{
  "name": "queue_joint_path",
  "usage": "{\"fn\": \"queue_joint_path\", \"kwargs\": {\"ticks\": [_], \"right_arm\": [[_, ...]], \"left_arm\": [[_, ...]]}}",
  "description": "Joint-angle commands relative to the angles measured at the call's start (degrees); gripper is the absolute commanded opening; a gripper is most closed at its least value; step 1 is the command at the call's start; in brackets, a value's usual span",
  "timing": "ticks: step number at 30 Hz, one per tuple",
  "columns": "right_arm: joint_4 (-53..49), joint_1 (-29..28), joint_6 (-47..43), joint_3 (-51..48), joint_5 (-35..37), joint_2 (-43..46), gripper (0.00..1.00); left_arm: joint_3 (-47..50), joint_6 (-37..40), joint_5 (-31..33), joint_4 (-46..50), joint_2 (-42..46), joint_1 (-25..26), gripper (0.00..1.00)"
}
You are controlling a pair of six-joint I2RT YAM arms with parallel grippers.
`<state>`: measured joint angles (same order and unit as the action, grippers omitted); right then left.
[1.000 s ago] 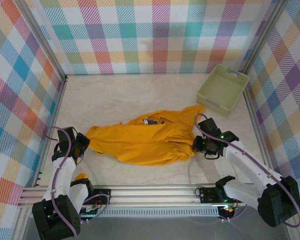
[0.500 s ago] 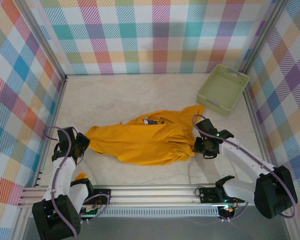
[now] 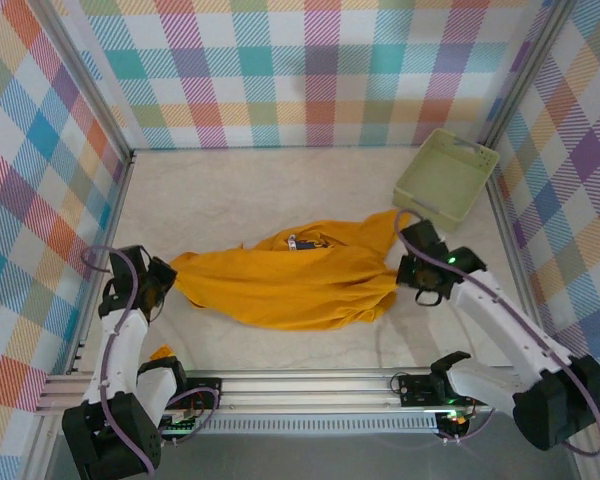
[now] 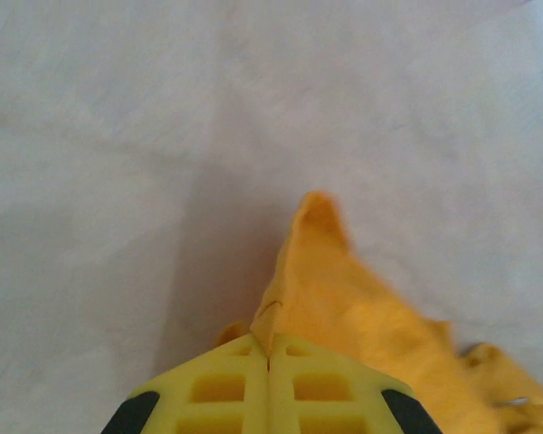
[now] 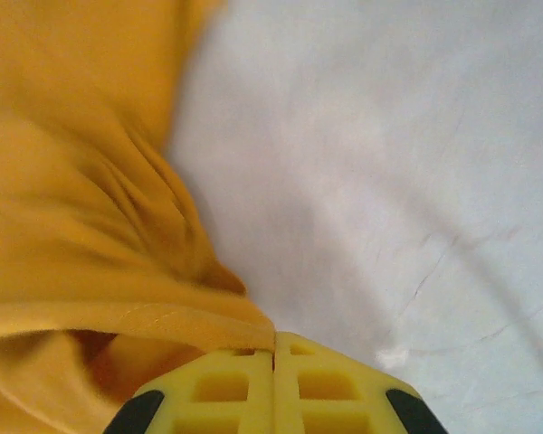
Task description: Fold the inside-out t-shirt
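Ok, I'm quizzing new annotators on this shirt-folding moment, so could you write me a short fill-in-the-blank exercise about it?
1. The left gripper and the right gripper are each ____ on an edge of the t-shirt.
2. The pale green basket sits at the far ____ corner of the table.
3. The small label by the t-shirt's neck is ____ in colour.

Missing words: shut; right; white.

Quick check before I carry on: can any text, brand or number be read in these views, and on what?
No text can be read.
The white neck label on the orange t-shirt: too small to read.
The green basket: no marking visible.
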<state>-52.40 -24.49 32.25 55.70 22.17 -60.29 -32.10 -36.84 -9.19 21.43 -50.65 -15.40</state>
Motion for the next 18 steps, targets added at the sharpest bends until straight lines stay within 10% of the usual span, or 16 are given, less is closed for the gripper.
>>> {"fn": "queue_joint_path", "kwargs": {"ticks": [1,12,18], "right_arm": [[-6.42,0.79,-8.46,16.84,12.29,2.12,0.00],[-7.80,0.82,-24.73,69.05,12.08,-10.12,0.00],[-2.46,0.91,-28.55,79.65,1.17,-8.35,0.00]], "left_arm": [[-8.30,-0.62,-0.06,-1.32,2.00,-0.26,0.00],[-34.72,-3.41,-6.66,-7.54,-1.53,-0.35,0.00],[-44.43,-2.11,-11.42,-7.51,0.56,-0.35,0.00]]}}
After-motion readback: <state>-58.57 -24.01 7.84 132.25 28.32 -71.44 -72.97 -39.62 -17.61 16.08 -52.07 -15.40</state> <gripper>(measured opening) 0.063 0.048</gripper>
